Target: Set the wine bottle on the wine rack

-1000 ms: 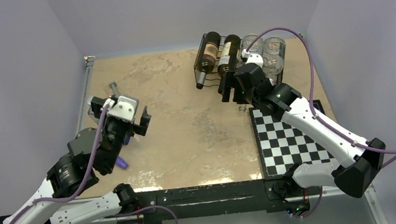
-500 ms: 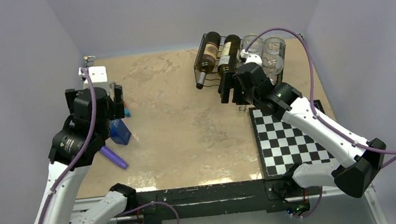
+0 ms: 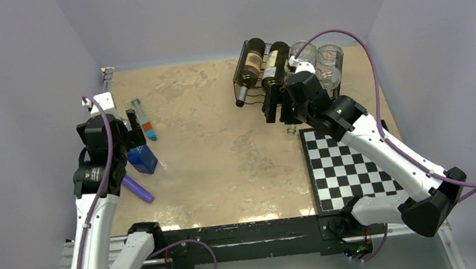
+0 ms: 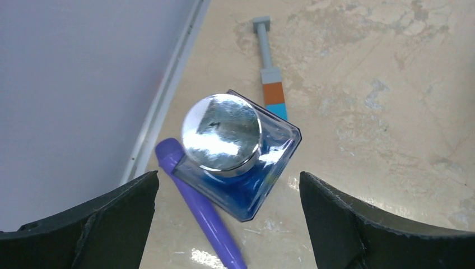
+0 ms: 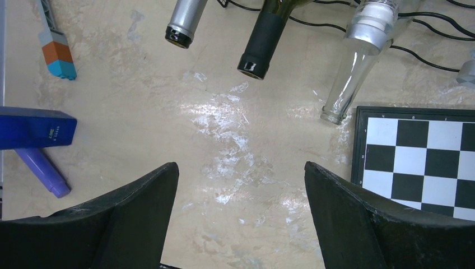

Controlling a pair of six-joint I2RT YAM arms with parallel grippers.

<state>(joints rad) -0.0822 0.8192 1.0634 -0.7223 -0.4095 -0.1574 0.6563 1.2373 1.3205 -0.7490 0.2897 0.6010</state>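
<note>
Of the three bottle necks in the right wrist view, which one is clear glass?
The rightmost neck, ending beside the chessboard corner. The silver-capped neck and black-capped neck left of it are opaque.

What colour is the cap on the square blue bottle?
Silver cap, clearest in left wrist view.

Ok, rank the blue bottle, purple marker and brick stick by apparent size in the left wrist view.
Blue bottle: largest, though nearest the camera.
Purple marker: partly cut off.
Brick stick: close to the marker, so unsure.
</note>
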